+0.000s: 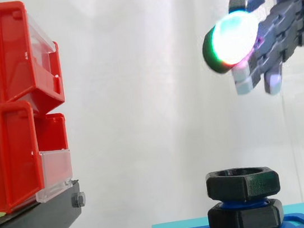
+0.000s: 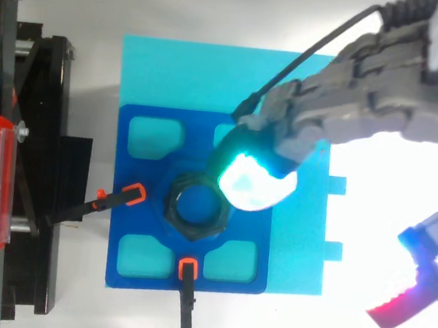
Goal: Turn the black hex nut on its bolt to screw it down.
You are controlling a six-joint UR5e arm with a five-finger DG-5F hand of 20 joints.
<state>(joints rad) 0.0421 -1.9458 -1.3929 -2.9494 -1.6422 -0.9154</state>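
Over on the left, the red bins sit stacked on their black stand. Moving across to the blue plate on its cyan base, pinned by two orange-tipped clamps. At its centre, the black hex nut sits high on the bolt, above a second nut near the plate. Up on the right, the hand hangs well above the nut, fingers loose and holding nothing, one pad glowing green-white.
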